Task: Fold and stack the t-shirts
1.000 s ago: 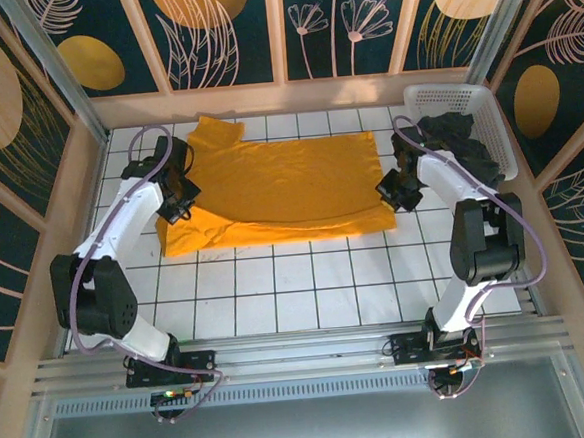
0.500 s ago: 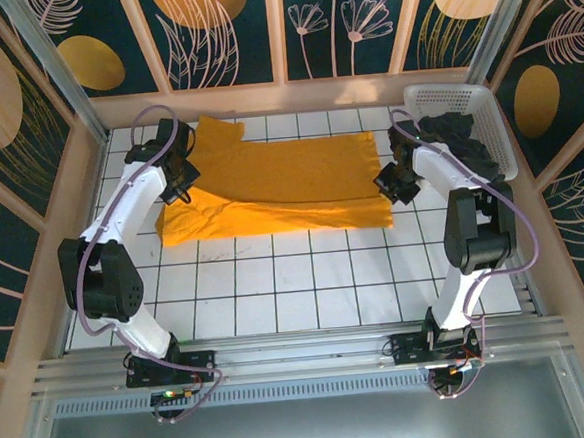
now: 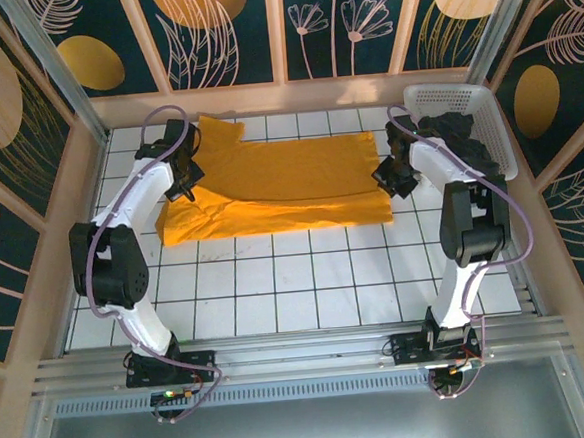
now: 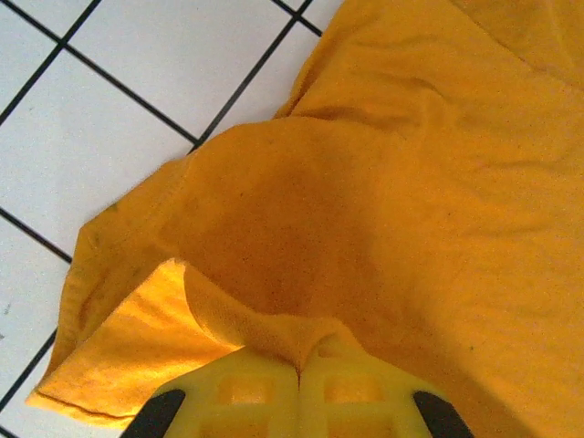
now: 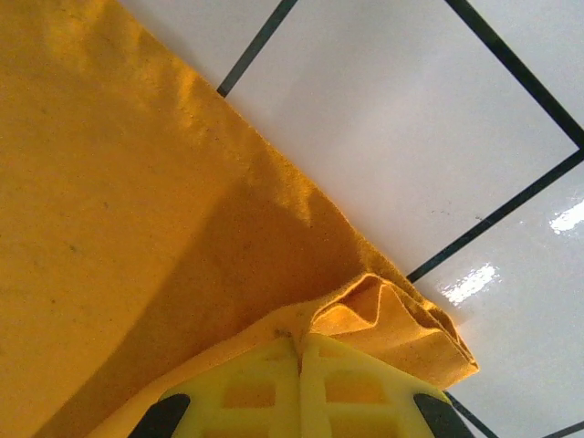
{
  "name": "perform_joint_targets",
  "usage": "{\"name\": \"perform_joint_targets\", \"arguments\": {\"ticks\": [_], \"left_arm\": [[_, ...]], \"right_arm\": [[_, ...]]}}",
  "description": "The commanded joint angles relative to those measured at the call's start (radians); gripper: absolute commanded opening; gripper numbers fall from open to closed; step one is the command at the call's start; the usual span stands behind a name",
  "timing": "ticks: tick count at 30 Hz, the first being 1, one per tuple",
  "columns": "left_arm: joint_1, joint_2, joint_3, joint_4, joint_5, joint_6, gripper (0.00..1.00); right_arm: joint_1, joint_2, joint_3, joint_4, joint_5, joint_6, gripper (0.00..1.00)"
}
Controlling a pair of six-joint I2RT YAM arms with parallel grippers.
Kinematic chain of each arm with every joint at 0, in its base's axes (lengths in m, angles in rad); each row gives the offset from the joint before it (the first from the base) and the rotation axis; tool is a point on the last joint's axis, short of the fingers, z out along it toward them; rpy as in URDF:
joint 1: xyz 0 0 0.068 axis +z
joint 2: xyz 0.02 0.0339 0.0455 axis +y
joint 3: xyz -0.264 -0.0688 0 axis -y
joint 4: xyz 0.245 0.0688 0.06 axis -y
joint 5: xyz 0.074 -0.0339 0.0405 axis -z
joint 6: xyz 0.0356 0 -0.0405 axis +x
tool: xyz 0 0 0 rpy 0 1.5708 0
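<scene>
An orange shirt (image 3: 280, 185) lies spread across the far half of the white tiled table (image 3: 306, 278), with its near edge lifted and doubled back over itself. The left gripper (image 3: 182, 179) is clamped tight on the shirt's left side, by the sleeve. The right gripper (image 3: 394, 179) is clamped on the right corner, where its wrist view shows only a small crumpled tuck of hem between the fingers. That thin hold could slip as the arms pull, dropping one end and skewing the fold. It is hard to tell whether both layers are caught. A dark shirt (image 3: 456, 132) sits heaped in the white basket (image 3: 442, 92) at the far right. Compared with a second ago, both arms have reached farther back. The orange band is narrower front to back, its near edge farther from the arm bases.
</scene>
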Motion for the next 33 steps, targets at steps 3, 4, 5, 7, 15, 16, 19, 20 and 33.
{"name": "perform_joint_targets", "arguments": {"ticks": [3,4,5,7,15,16,19,20,33], "left_arm": [[0.005,0.062,0.035,0.065,-0.054,0.108,0.0],[0.005,0.068,0.031,0.086,-0.053,0.126,0.0],[0.005,0.071,0.03,0.104,-0.054,0.14,0.0],[0.005,0.073,0.03,0.143,-0.057,0.168,0.0],[0.005,0.105,0.048,0.207,-0.067,0.244,0.0],[0.005,0.109,0.046,0.211,-0.066,0.246,0.0],[0.005,0.117,0.039,0.216,-0.074,0.25,0.0],[0.004,0.119,0.038,0.217,-0.078,0.251,0.0],[0.018,0.086,0.027,0.054,-0.152,0.188,0.67]], "right_arm": [[-0.003,0.029,0.034,-0.001,0.023,0.013,0.0],[-0.003,0.033,0.035,0.0,0.022,0.014,0.0],[-0.002,0.036,0.037,0.002,0.023,0.014,0.0],[-0.003,0.041,0.038,0.005,0.023,0.015,0.0],[-0.003,0.061,0.046,0.016,0.019,0.016,0.0],[-0.003,0.064,0.045,0.02,0.016,0.017,0.0],[-0.003,0.072,0.048,0.025,0.009,0.014,0.0],[-0.003,0.077,0.05,0.025,0.011,0.014,0.0],[-0.016,0.076,0.09,0.042,0.054,-0.094,0.63]]}}
